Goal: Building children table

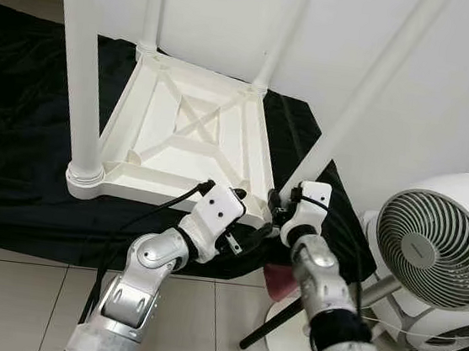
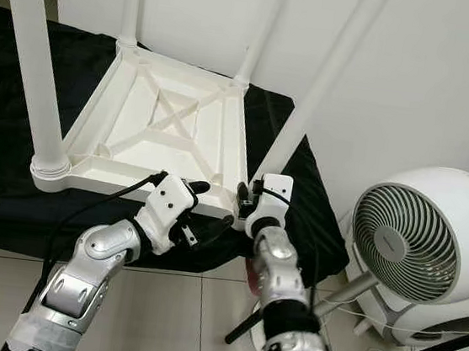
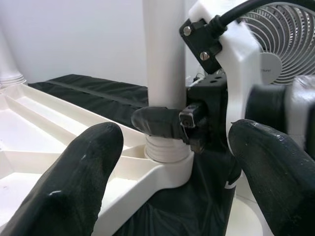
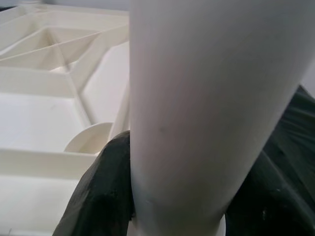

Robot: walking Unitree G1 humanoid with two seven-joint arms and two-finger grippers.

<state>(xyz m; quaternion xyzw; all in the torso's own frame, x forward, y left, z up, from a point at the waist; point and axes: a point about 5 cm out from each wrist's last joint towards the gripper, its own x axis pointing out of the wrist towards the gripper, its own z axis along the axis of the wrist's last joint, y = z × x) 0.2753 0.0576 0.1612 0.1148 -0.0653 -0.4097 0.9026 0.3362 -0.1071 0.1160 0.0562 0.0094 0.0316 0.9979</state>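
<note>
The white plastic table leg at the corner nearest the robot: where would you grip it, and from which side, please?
Low on the white plastic table leg, just above its threaded socket, from the robot's near side: the shaft is round, and the right gripper is already closed around it there.

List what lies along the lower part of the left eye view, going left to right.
black cloth → near-left table leg → left gripper → right gripper, at the base of the near-right table leg → white fan
</note>
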